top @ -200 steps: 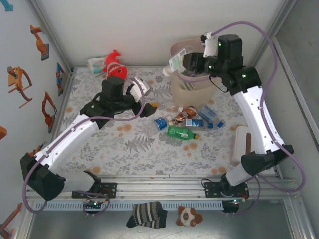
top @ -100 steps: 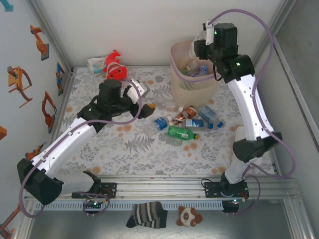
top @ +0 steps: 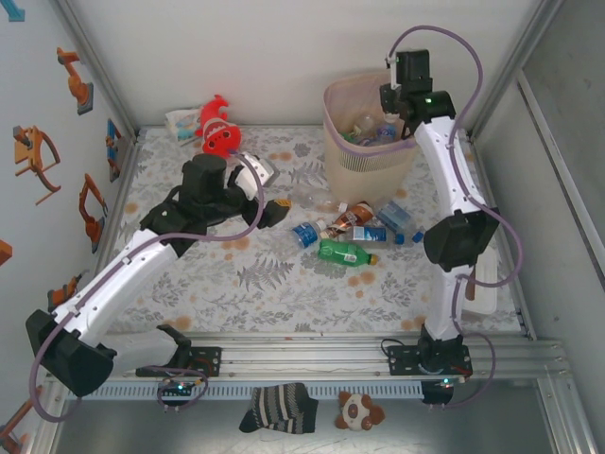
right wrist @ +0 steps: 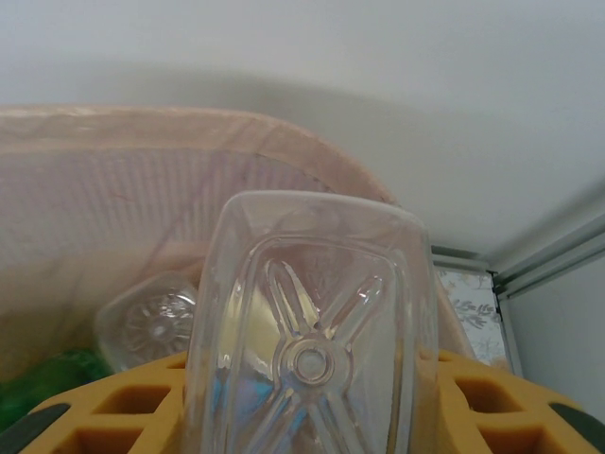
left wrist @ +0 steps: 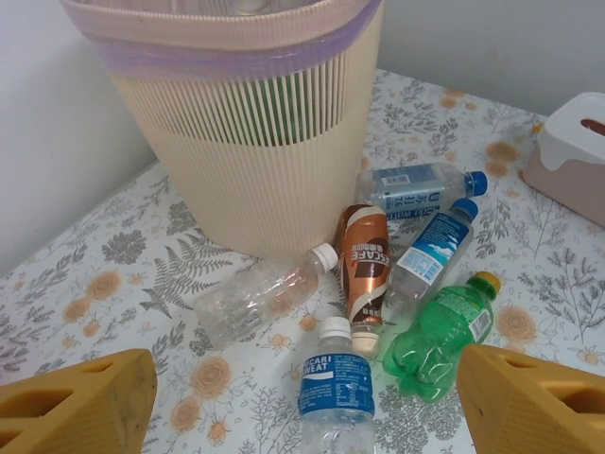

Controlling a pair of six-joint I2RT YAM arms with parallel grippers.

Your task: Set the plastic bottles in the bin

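Since a second ago the right arm has swung sideways across the bin (top: 364, 168) and come lower, with the right claw (top: 395, 95) over the bin's far right rim. The left arm has drawn a little toward the left side of the tabletop (top: 274, 284).

Seen from the right wrist, the right claw (right wrist: 307, 421) pinches a clear square-based bottle (right wrist: 307, 322) between its yellow fingers (right wrist: 113, 411), the bottle's moulded base facing the camera. Below it lies the inside of the bin, with another clear bottle base (right wrist: 151, 326) and a patch of green at the lower left. From above, several bottles in the bin (top: 373, 128) show inside the rim.

The left claw (top: 269, 192) hovers high over the tabletop, just left of the loose bottles. In its wrist view the fingers are spread wide and grip nothing.

On the fern-patterned tabletop in front of the bin lie six bottles, all on their sides:
- an unlabelled clear bottle (left wrist: 260, 298) with a white cap, nearest the bin wall
- a brown Nescafe bottle (left wrist: 364, 270)
- a Pocari Sweat bottle (left wrist: 336, 378)
- a green bottle (left wrist: 440, 331) with a yellow cap
- two blue-capped bottles (left wrist: 421, 184), side by side

A red fish plush (top: 219, 132) sits at the far left, and a white-lidded box (left wrist: 577, 151) stands to the right.
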